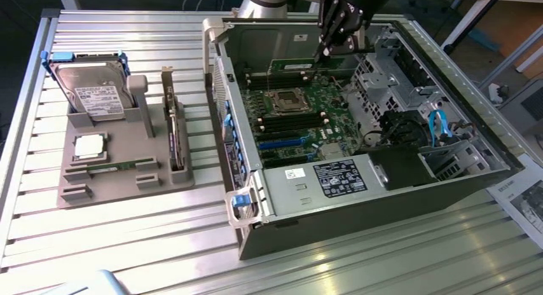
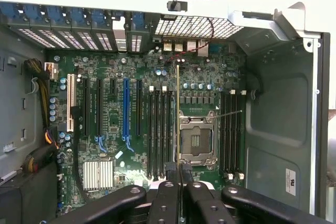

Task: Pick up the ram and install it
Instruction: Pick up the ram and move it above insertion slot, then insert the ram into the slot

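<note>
— One long, thin green circuit-board ram (image 1: 293,65) (image 2: 177,108) is clamped in the black gripper (image 1: 325,52) (image 2: 178,167). Where is it held?
— Over the green motherboard (image 1: 297,126) (image 2: 115,119), just beside the square silver CPU socket (image 1: 286,102) (image 2: 197,140), far inside the open case (image 1: 254,37).

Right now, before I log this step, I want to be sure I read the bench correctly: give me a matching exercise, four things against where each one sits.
Things:
1. ram
2. hard drive
3. CPU chip
4. blue cable

Places:
A. lying flat on the gray holder
B. inside the computer case, at the exterior view's right
C. clamped in the gripper above the motherboard
D. standing upright in the gray holder

Pairs: 1-C, 2-D, 3-A, 4-B
</note>
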Tool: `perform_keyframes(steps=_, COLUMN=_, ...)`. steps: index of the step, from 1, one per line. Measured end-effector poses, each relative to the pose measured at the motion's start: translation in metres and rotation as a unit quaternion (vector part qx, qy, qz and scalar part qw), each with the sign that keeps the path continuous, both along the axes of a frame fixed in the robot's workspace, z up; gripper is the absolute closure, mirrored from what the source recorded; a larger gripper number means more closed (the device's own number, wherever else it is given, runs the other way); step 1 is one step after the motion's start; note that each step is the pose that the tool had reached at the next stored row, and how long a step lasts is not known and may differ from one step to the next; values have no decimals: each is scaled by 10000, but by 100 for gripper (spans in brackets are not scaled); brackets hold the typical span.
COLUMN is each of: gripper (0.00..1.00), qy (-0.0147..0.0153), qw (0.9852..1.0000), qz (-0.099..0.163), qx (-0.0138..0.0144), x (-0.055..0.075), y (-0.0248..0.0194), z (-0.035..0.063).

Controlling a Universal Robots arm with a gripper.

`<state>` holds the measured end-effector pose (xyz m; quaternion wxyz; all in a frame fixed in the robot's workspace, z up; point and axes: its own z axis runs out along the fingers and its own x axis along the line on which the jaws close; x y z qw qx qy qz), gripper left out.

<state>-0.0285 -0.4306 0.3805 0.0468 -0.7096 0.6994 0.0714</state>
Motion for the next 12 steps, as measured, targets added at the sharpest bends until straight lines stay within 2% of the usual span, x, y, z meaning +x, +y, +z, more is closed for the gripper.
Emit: perform_keyframes(steps=12, gripper=88, qy=0, qw=10000, qz=0, qx=0, x=0, y=0, z=0)
